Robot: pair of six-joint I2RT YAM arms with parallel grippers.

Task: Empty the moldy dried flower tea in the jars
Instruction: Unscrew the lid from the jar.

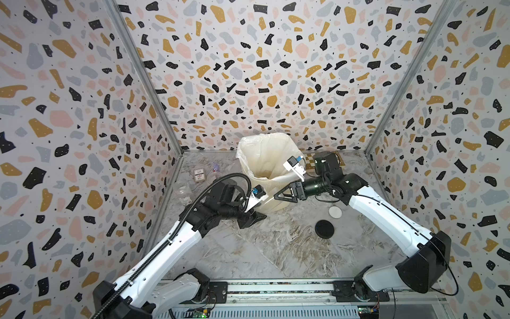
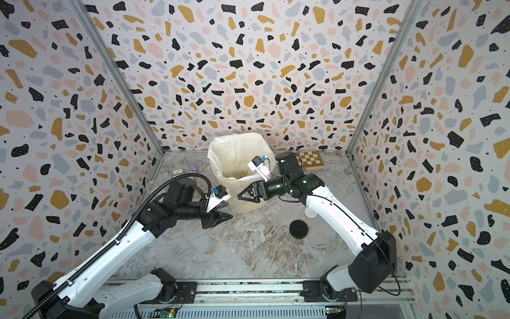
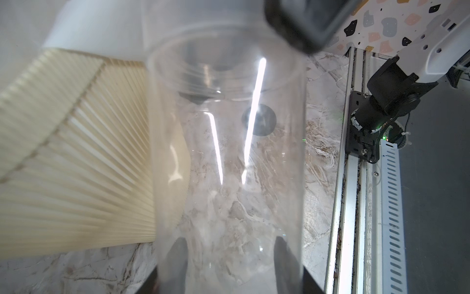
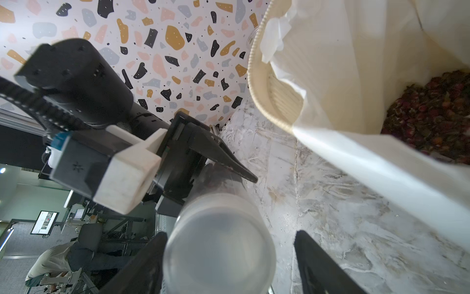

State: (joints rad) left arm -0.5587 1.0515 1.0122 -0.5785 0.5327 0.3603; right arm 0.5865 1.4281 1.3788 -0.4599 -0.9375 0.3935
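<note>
Treat the step in hand as closing the held jar or letting go of its lid. Find the left end effector [image 1: 260,218] clamped across the body of a clear jar [image 3: 229,152], lying sideways above the counter [image 1: 276,248], just in front of the ribbed cream bin [image 3: 76,165], capped end turned toward the right arm. Find the right end effector [image 1: 277,195] open around that frosted lid [image 4: 218,259]: one finger against the rim, the other apart from it, so no grip yet. Amount of tea inside the jar: none visible. Plenty of reddish-brown dried flower tea [image 4: 432,114] already down in the bin's white bag [image 4: 356,76].

Centre the right end effector on the lid before closing, so as to meet the rim with both fingers at once rather than shoving the jar sideways in the left grip. Close on the lid only, clear of the jar wall. Twist about the jar's long axis, squeezing firm with the left end effector against the torque; expect a slick, smooth wall, likely to spin in a loose hold. Draw the right end effector straight off only after freeing the lid.
</note>
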